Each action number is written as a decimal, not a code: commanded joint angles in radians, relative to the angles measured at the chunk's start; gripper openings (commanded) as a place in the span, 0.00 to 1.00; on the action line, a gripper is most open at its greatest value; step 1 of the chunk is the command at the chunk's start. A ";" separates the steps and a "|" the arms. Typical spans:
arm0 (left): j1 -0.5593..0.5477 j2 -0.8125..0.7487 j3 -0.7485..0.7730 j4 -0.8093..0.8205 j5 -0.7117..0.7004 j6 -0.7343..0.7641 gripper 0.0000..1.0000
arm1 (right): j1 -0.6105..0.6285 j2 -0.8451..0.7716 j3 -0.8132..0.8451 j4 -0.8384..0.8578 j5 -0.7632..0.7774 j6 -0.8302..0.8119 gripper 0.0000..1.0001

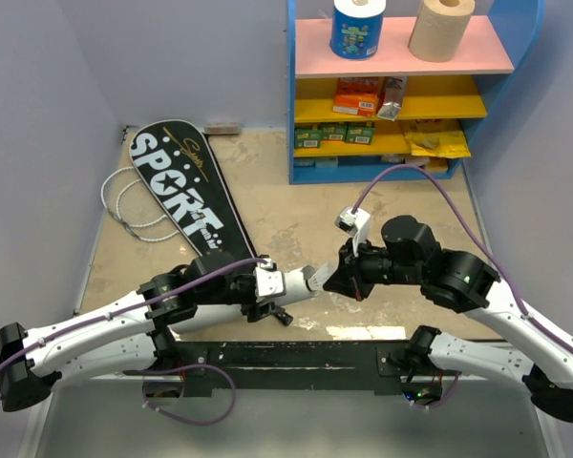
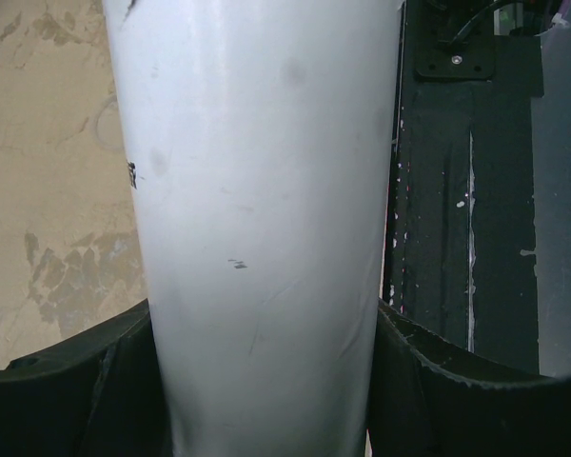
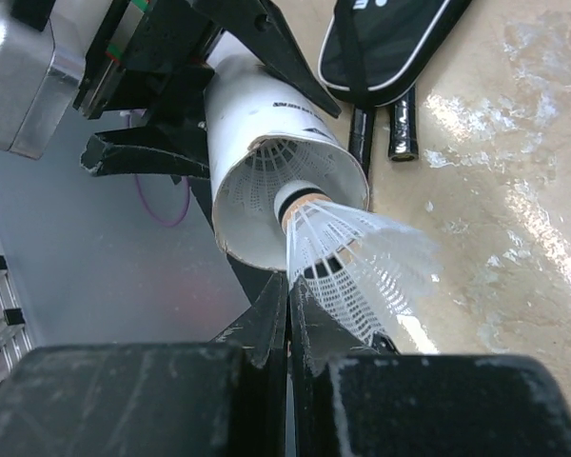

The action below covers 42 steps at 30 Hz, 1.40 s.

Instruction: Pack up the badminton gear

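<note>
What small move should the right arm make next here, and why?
Probably ease the right gripper forward, pushing its shuttlecock deeper into the white tube. Only the cork sits at the tube's mouth and the skirt is outside. The left gripper holds the tube, and a second shuttlecock sits further inside.

The left arm (image 1: 86,334) and right arm (image 1: 516,315) share white tubular links and bulky black joints. A purple cable (image 1: 401,168) trails each. The right pincer (image 3: 288,286) is scuffed black. A black base bar (image 1: 296,358) lies at 6 o'clock.
</note>
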 commanded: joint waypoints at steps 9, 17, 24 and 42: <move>-0.004 -0.023 0.003 0.090 0.071 -0.014 0.00 | 0.001 0.054 -0.099 0.309 -0.134 0.058 0.00; -0.004 -0.053 -0.003 0.107 0.081 -0.020 0.00 | 0.001 0.029 -0.279 0.531 -0.182 0.179 0.00; -0.006 -0.053 0.000 0.110 0.087 -0.017 0.00 | 0.004 -0.003 -0.426 0.760 -0.194 0.314 0.00; -0.004 -0.061 0.000 0.110 0.087 -0.020 0.00 | 0.009 -0.049 -0.288 0.499 -0.030 0.230 0.60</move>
